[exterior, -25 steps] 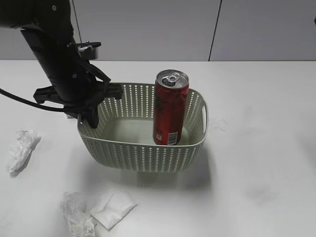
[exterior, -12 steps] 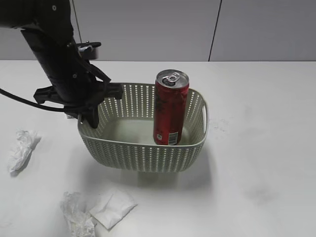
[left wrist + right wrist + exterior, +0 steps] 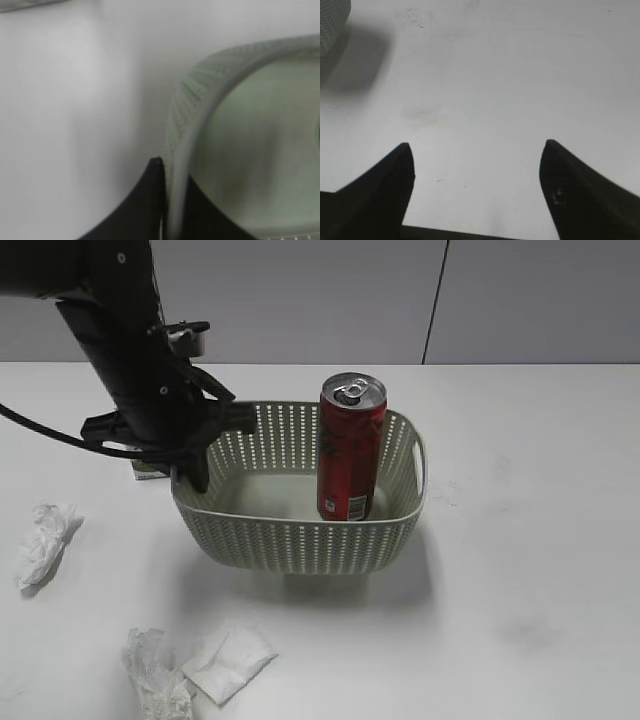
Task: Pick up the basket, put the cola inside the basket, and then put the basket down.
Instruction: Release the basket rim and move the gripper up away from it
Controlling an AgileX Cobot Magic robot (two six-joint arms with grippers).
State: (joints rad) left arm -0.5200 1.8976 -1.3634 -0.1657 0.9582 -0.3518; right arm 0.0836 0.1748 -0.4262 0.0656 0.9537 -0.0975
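So, crumpled tissues (image 3: pixel 45 540) lying far left on the table (image 3: pixel 540 540), more tissue (image 3: pixel 195 665) at the front. Left gripper (image 3: pixel 190 455) clamped on the basket (image 3: pixel 300 540) at its left rim, wall pinched between the fingers (image 3: pixel 145 200). Cola (image 3: pixel 350 450) standing upright inside, toward the right. Right gripper (image 3: pixel 477 167) spread wide over bare table, holding nothing.

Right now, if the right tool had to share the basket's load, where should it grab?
Probably the right-end handle hole of the basket, coming from the right: that end is free, while the left tool pinches the left rim.
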